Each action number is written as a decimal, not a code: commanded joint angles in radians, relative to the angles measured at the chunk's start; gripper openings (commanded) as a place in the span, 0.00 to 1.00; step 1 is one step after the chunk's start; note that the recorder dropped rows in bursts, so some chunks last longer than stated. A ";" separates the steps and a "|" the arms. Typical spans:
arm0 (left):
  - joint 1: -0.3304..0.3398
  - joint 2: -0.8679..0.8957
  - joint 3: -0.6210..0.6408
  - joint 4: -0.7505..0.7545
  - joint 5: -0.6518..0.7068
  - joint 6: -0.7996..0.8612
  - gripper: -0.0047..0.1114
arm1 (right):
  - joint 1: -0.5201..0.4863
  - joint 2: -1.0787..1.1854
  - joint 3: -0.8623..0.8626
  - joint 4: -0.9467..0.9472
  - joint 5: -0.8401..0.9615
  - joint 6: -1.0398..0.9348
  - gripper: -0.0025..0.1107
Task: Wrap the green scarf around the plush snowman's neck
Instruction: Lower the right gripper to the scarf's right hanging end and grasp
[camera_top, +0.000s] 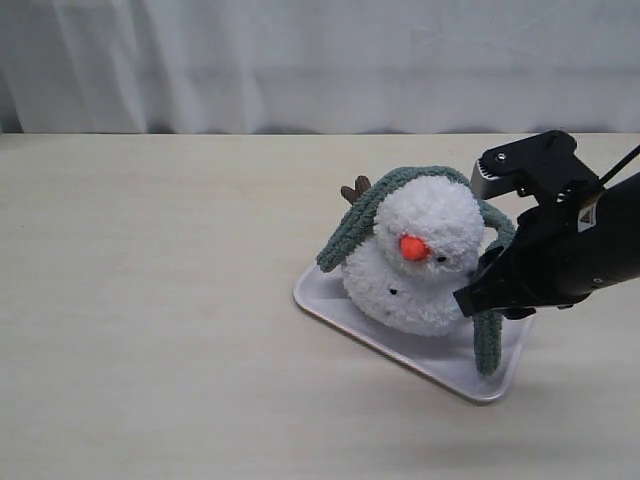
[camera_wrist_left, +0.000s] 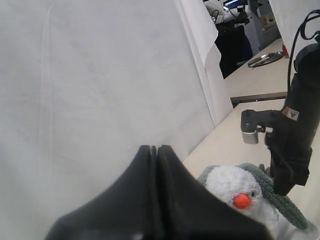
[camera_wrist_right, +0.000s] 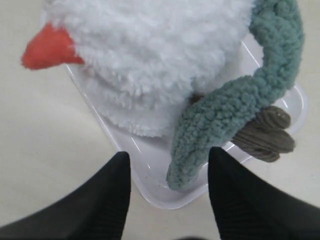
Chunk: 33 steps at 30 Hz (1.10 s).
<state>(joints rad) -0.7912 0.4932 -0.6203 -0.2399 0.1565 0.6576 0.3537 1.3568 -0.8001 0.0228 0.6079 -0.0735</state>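
Note:
The plush snowman stands on a white tray, orange nose toward the front. The green scarf arcs over the back of its head. One end hangs down its right side, and the other end lies on the tray at its left. My right gripper is open beside the snowman's left side. In its wrist view the scarf end lies between the spread fingers of the right gripper, untouched, next to a brown twig arm. My left gripper is shut on nothing, away from the snowman.
A white curtain closes off the far edge of the beige table. The tray's rim sits just in front of the right fingers. A brown twig arm sticks up behind the scarf. The right arm is beside the snowman.

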 joint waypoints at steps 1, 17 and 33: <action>0.000 -0.004 0.002 -0.009 -0.009 -0.008 0.04 | 0.004 0.042 0.008 -0.009 -0.017 0.009 0.42; 0.000 -0.004 0.002 -0.009 -0.009 -0.008 0.04 | 0.004 0.131 0.008 -0.069 -0.003 0.064 0.47; 0.000 -0.004 0.002 -0.009 -0.007 -0.008 0.04 | 0.009 0.131 0.077 -0.064 -0.179 0.082 0.50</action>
<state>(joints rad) -0.7912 0.4932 -0.6203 -0.2399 0.1565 0.6576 0.3622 1.4873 -0.7465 -0.0465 0.4869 0.0292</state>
